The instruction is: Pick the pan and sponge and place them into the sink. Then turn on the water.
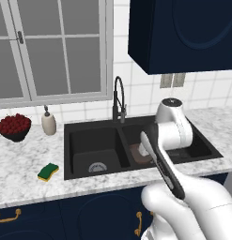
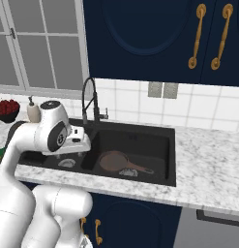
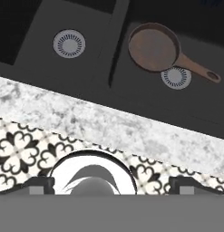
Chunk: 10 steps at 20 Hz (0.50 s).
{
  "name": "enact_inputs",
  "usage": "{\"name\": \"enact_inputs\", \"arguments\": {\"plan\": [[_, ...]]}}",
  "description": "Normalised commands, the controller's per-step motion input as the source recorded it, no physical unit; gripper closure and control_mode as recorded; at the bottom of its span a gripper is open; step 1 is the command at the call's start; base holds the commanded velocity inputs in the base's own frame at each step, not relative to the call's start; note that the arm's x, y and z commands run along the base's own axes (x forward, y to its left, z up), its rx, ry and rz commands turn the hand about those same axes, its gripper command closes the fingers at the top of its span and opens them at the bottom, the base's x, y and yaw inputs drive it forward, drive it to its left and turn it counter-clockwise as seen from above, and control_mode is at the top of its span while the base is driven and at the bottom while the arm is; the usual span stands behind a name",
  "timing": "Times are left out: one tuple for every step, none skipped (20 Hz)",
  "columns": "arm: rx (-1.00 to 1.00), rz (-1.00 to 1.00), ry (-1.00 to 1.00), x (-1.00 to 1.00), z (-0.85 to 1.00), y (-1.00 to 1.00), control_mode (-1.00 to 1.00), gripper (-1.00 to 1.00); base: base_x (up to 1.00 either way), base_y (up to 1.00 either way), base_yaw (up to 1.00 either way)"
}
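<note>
The pan [image 2: 115,161] lies flat in the right basin of the black sink [image 2: 171,145], its handle pointing right over the drain; it is also in the hand view [image 3: 154,46]. The green-topped sponge [image 1: 48,171] rests on the marble counter left of the sink [image 1: 66,150]. My gripper [image 2: 72,151] hangs open and empty above the sink's front edge, near the divider. Its fingertips [image 3: 41,183] stand wide apart. No water shows at the black faucet [image 1: 119,101].
A beige soap dispenser [image 1: 49,123] and a dark bowl of red fruit [image 1: 14,126] stand at the back left of the counter. Dark wall cabinets [image 1: 183,33] hang above the right side. My arm [image 1: 162,164] crosses in front of the right basin.
</note>
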Motion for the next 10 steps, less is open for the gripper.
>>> {"name": "enact_inputs", "arguments": {"plan": [[0.12,0.00,0.00,-0.44,0.20,0.66,-1.00,-1.00,0.00,0.00,0.00],[0.13,0.00,0.00,-0.43,0.20,0.64,-1.00,-1.00,0.00,0.00,0.00],[0.14,0.00,0.00,-0.43,0.19,0.67,-1.00,-1.00,0.00,0.00,0.00],[0.15,-0.07,0.00,-0.41,0.17,0.65,-1.00,-1.00,0.00,0.00,0.00],[0.14,-0.16,0.00,-0.44,0.11,0.70,-1.00,-1.00,0.00,0.00,0.00],[0.14,-0.19,0.00,-0.41,0.09,0.65,-1.00,-1.00,0.00,0.00,0.00],[0.14,-0.19,0.01,-0.42,0.09,0.63,-1.00,-1.00,0.00,0.00,0.00],[0.13,-0.16,0.00,-0.36,0.06,0.59,-1.00,-1.00,0.00,0.00,0.00],[0.10,-0.09,0.00,-0.31,0.06,0.66,-1.00,-1.00,0.00,0.00,0.00],[0.05,-0.04,0.00,-0.26,0.04,0.68,-1.00,-1.00,0.00,0.00,0.00]]}}
